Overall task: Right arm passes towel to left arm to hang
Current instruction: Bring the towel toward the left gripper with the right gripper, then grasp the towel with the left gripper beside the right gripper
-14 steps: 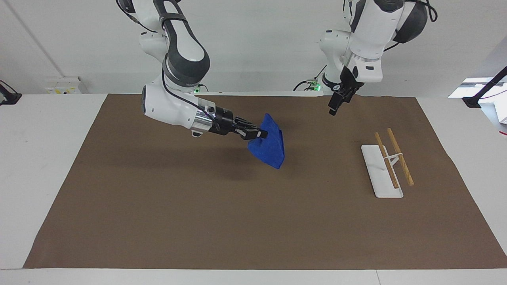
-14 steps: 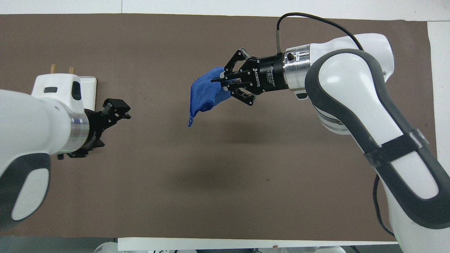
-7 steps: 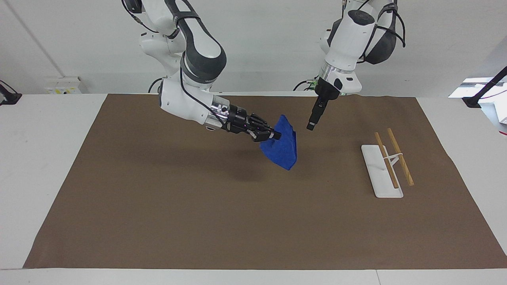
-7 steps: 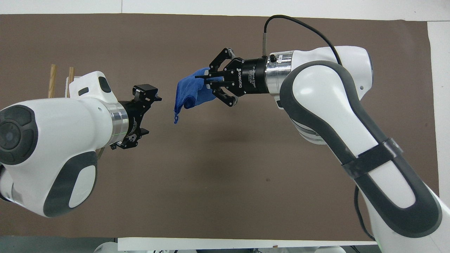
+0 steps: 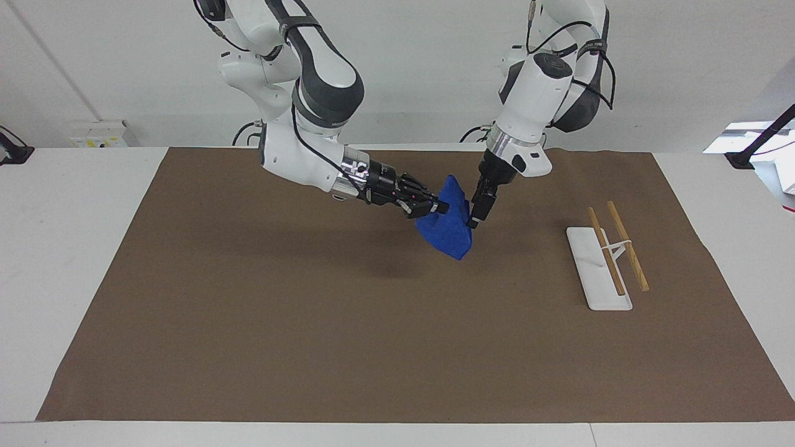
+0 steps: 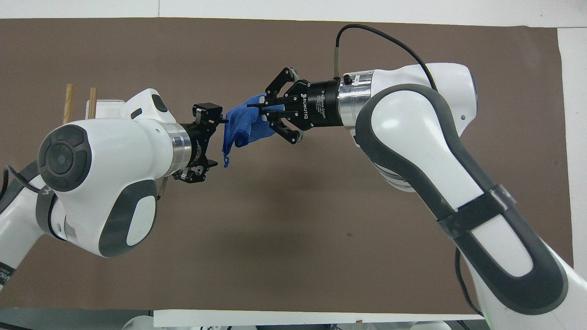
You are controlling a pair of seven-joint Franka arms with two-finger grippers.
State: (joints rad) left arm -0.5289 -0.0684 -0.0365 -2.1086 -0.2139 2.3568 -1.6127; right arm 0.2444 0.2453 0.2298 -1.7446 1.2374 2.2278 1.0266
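Brown matting (image 5: 310, 323) covered the white table (image 5: 74, 248), with both grippers meeting above its middle. The right gripper (image 5: 438, 208) had its jaws closed on the bunched upper part of the towel (image 5: 448, 231), which hung in the air clear of the mat. The left gripper (image 5: 477, 214) was at the towel's edge on the side toward the left arm's end of the table; its jaws were wide open. Both arms slanted down from their bases. A white rack (image 5: 599, 268) with two wooden rails stood well apart toward the left arm's end.
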